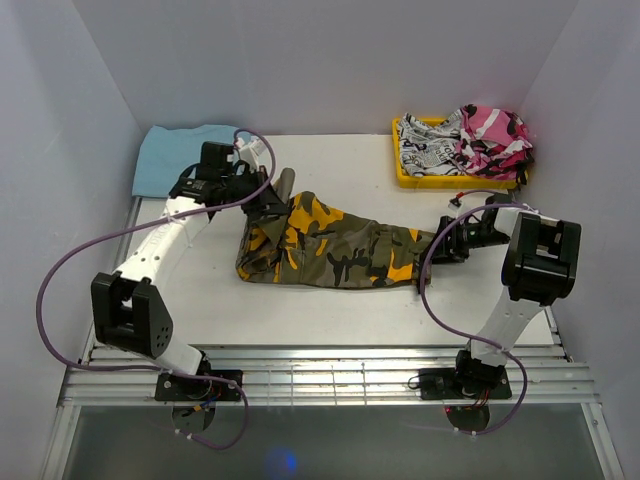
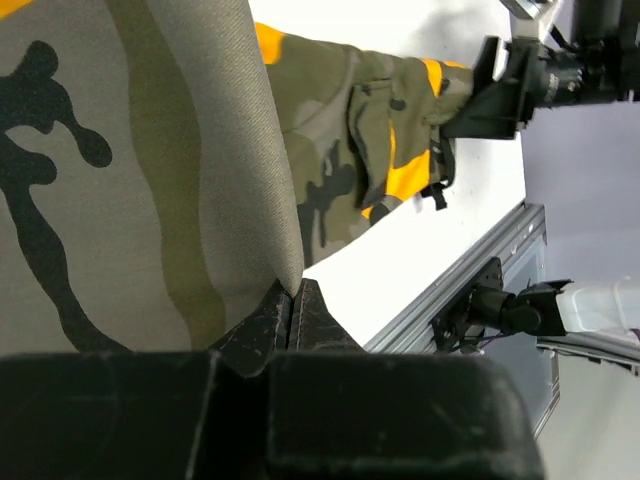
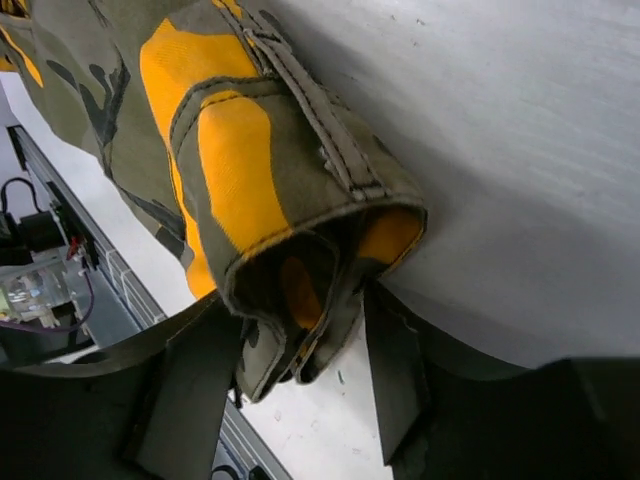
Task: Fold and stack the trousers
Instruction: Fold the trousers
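Left wrist: left gripper [image 2: 290,292] pinches trousers [image 2: 120,180]; right wrist: right gripper [image 3: 297,310] spread astride cuff [image 3: 300,215].

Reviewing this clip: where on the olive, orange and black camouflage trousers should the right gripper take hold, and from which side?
The hemmed leg cuff of the olive, orange and black camouflage trousers, from the right end of the table. It lies folded into a thick roll pointing at the right gripper, whose jaws stand either side of it.
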`<state>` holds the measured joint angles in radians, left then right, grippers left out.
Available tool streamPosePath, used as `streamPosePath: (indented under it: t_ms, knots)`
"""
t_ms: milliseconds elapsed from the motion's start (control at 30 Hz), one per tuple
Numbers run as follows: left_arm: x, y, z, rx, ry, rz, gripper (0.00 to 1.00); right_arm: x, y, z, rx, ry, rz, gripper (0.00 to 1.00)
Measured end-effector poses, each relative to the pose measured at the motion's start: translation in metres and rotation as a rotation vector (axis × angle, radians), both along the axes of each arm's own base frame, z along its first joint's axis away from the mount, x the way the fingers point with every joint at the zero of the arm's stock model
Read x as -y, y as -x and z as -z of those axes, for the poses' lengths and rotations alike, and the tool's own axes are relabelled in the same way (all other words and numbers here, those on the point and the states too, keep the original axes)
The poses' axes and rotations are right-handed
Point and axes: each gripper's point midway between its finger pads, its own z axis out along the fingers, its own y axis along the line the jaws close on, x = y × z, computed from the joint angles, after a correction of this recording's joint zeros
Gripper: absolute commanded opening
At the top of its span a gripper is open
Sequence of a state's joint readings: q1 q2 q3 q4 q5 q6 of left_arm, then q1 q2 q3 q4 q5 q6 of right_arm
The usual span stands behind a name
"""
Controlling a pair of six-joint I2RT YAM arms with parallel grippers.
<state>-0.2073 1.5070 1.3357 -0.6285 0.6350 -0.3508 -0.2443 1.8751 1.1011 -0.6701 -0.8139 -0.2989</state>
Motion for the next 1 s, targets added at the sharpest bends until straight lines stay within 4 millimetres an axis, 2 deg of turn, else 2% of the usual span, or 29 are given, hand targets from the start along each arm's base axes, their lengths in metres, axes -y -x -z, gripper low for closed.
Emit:
streamPosePath:
  t_ms: [33,100,133,167,200,367,567,700,833,1000]
  knots:
    - [0.012,0.003,-0.001,0.001,-0.001,0.016,0.00,-0.003,-0.001,0.002,0.000,0.003,-0.008,0.40]
    - [0.035,0.006,-0.002,0.007,-0.001,0.040,0.00,-0.006,-0.002,0.008,-0.007,0.005,-0.012,0.25]
    - [0.047,0.009,-0.003,0.007,-0.001,0.052,0.00,-0.006,-0.003,0.010,-0.014,0.003,-0.009,0.10]
    - [0.058,0.010,-0.003,0.013,0.001,0.061,0.00,-0.006,-0.003,0.011,-0.013,0.002,-0.009,0.08]
    - [0.066,0.009,-0.004,0.015,0.003,0.061,0.00,-0.007,-0.004,0.013,-0.020,-0.002,-0.005,0.08]
    - [0.132,0.017,-0.005,0.021,0.017,0.128,0.00,-0.008,-0.003,0.014,-0.029,-0.011,0.000,0.08]
    - [0.191,0.014,0.011,-0.008,0.021,0.140,0.00,-0.009,-0.003,0.013,-0.025,-0.021,-0.002,0.08]
    - [0.218,0.012,0.037,-0.049,0.002,0.132,0.00,-0.010,-0.003,0.013,-0.018,-0.030,-0.004,0.08]
    - [0.240,0.018,0.068,-0.079,-0.029,0.134,0.00,-0.011,-0.002,0.014,-0.017,-0.034,-0.006,0.08]
    - [0.269,0.028,0.084,-0.083,-0.039,0.158,0.00,-0.012,0.000,0.015,-0.015,-0.040,-0.010,0.08]
